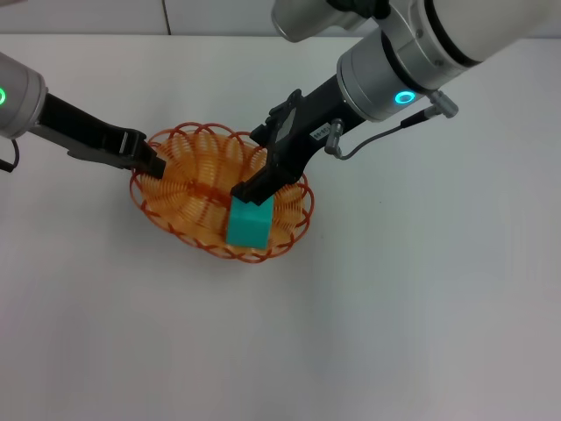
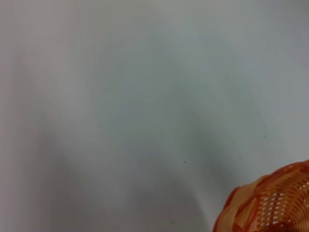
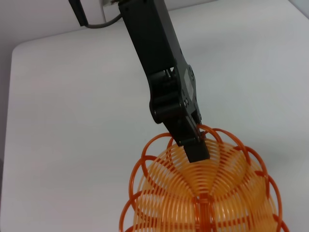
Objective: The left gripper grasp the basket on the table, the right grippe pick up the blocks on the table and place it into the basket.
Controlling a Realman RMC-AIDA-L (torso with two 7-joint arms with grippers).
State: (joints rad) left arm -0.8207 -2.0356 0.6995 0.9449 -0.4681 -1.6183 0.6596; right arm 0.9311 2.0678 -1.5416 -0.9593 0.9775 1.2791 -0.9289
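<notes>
The white surface (image 1: 394, 316) is the biggest thing here, and there's loads of bare room all around the basket, especially on the near side and out to the robot's right. The far edge of it runs well behind the basket.

The basket (image 1: 184, 197) is held up above the surface, orange wire with that loopy scalloped rim. It's my landmark for everything else. The left wrist view only catches a bit of its rim (image 2: 270, 203) with plain surface beyond.

The right grippe (image 1: 250, 195) comes in from the basket's far right, over the rim, and reaches down inside the basket's right half. Its fingers are wide open, just above the top of the cube. The teal cube is inside the basket, near its right-front rim, low against the wires; can't tell for sure if it's actually resting on them.

The left gripper (image 1: 151, 162) comes in from the basket's left and sits right on the left rim. In the right wrist view its fingers (image 3: 190, 145) look pressed together over the rim loops, so it's clamped on the basket edge there.
</notes>
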